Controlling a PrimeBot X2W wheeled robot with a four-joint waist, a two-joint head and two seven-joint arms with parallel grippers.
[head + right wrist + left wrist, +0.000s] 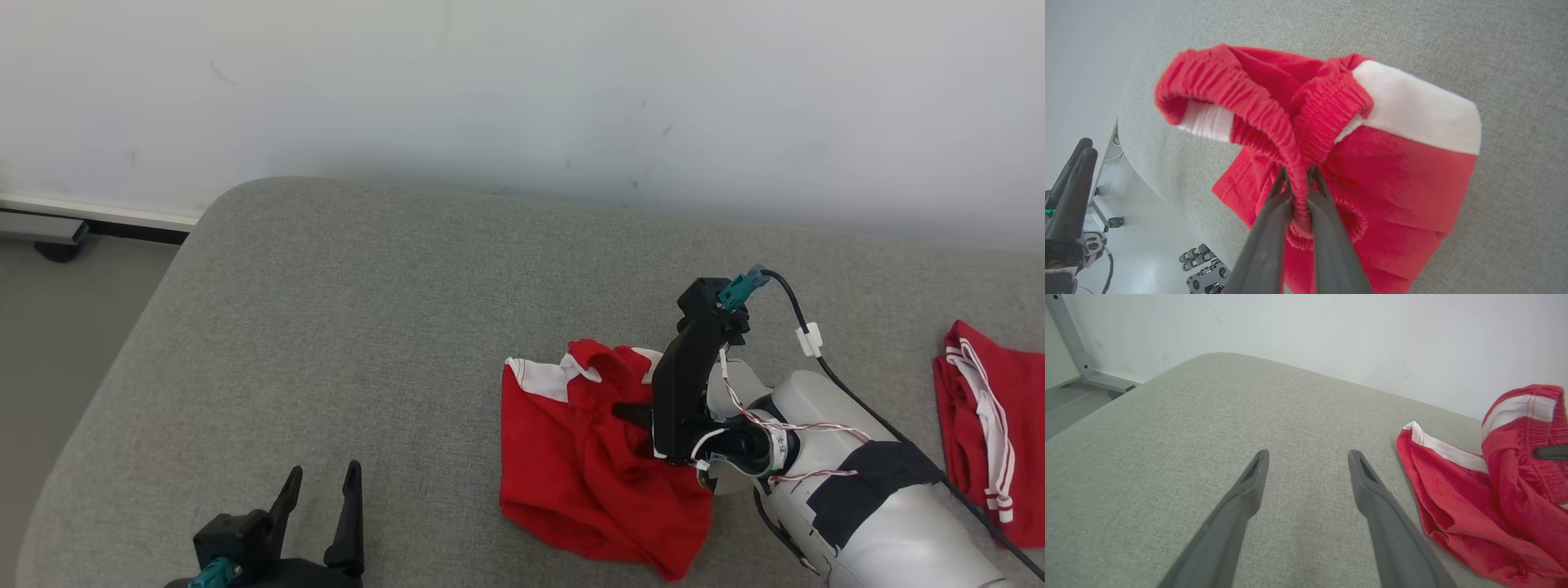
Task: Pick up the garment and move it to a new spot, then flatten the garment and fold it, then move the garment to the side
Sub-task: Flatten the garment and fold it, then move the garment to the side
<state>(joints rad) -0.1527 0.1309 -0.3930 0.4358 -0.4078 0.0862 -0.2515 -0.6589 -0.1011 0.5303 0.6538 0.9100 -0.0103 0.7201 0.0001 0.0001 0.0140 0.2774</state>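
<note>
Red garment (588, 457) bunched toward the cushion's (326, 327) near edge, right of middle, its waistband pinched and raised in the narrowed fingers of the right gripper (1298, 176). Near the near left corner, left gripper (323, 467) with fingers spread wide, empty.

Red garment (588, 465) with white trim lies crumpled, one edge raised.
</note>
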